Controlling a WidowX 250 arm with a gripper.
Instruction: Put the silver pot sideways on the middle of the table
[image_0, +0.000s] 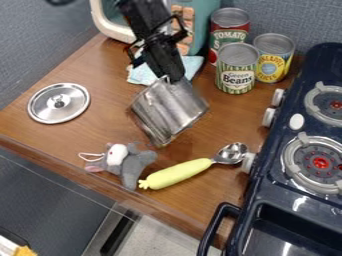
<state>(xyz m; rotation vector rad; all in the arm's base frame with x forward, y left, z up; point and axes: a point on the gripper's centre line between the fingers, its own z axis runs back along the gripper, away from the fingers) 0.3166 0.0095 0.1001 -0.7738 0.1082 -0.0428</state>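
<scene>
- So the silver pot (170, 109) is tipped over at the middle of the frame, a bit above centre. Can't tell if its lower edge is touching the bench (100, 127) or just off it.
- The hand (174, 79) looks closed on the pot's upper edge, fingers pinched down to about the thickness of the metal. Grip's at one end only, so I'd expect some swing.
- Imo the step now is laying it down. Spot's about right, so go mostly straight down and slow.
- Get the round side flat on the wood before letting go. Release it tilted and it could flop upright or onto its rim.
- Round pot = roller. Open the hand gently, let it settle, then back off upward without dragging the edge.
- Don't drift toward the bottom of the frame: grey plush mouse (137, 162) and yellow-handled spoon (178, 173) are near there.
- Metal lid (59, 103) at left and striped can (237, 68) at upper right have more room, fwiw.
</scene>
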